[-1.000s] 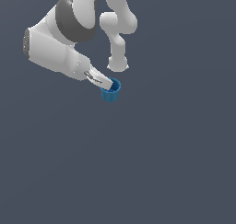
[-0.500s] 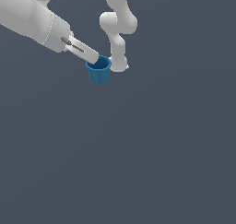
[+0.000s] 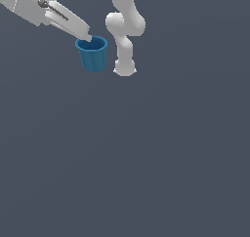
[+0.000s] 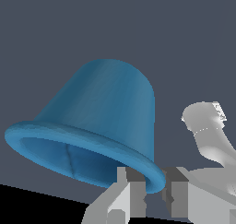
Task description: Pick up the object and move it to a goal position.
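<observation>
The object is a small blue cup [image 3: 93, 54], tapered with a wider rim, hanging upright in the air near the top of the exterior view. My gripper [image 3: 88, 37] reaches in from the exterior view's left and is shut on the cup's rim. The wrist view shows the cup [image 4: 101, 121] large and close, with its rim pinched between the two grey fingers [image 4: 131, 191] of the gripper [image 4: 154, 186].
The arm's white base column [image 3: 124, 36] stands just to the exterior view's right of the cup, and part of it [image 4: 207, 131] shows in the wrist view. A plain dark grey floor [image 3: 146, 158] lies all around.
The gripper has lifted the cup upward and toward the exterior view's left. The cup stays held by its rim.
</observation>
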Robot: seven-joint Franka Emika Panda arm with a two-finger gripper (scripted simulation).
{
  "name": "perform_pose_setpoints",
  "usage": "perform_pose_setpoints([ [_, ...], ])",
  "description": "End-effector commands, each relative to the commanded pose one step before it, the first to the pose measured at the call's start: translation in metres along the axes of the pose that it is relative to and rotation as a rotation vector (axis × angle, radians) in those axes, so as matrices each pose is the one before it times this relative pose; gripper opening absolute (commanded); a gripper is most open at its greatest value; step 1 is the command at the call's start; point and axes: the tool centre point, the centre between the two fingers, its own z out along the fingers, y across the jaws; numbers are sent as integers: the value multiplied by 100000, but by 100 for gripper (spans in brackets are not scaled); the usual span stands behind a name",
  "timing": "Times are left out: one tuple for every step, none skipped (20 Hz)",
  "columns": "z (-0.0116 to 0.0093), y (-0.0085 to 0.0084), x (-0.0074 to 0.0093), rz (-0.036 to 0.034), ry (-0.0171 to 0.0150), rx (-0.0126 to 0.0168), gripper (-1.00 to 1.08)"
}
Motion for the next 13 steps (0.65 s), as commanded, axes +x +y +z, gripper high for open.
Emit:
perform_pose_setpoints([
  [-1130, 8, -660, -185, 12, 51, -100],
  [-321, -14, -173, 0, 0, 0, -100],
  [-307, 14, -146, -30, -34, 52, -100],
  [-252, -17, -134, 0, 0, 0, -100],
  [-236, 5, -110, -18, -24, 39, -100],
  [-189, -18, -101, 0, 0, 0, -100],
  [-178, 6, -78, -15, -24, 40, -100],
  [-134, -16, -71, 0, 0, 0, -100],
  [-107, -14, -57, 0, 0, 0, -100],
  [-107, 22, -32, -18, -33, 58, -100],
  [-58, -9, -31, 0, 0, 0, -100],
  [-35, -5, -18, 0, 0, 0, -100],
  [-11, -2, -6, 0, 0, 0, -100],
])
